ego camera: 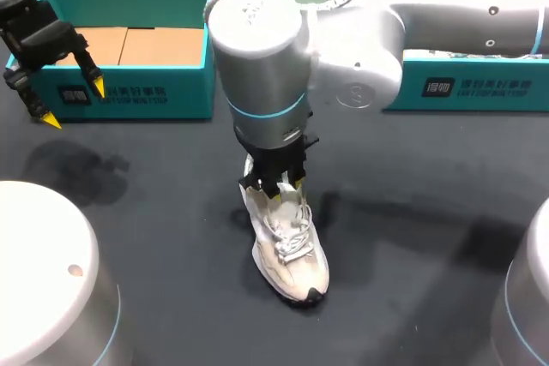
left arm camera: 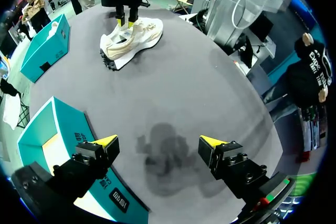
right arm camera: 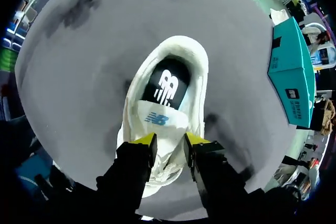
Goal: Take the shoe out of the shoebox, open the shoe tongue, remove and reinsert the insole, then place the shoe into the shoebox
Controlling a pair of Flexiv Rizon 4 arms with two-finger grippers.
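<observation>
Lying upright on the dark grey table (ego camera: 154, 237), the cream lace-up sneaker (ego camera: 292, 255) sits near the teal cardboard shoebox (ego camera: 129, 92), long axis running away from it, heel nearest, toe farthest. The right gripper (ego camera: 279, 184) stands over the sneaker's tongue (right arm camera: 160, 119); whether it grips cannot be told. The left gripper (ego camera: 75, 103), spread wide, hangs before the shoebox.

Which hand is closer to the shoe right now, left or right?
Right. The right hand is directly over the middle of the shoe, down at its top. The left hand is far off, at the front corner of the open shoebox.
</observation>
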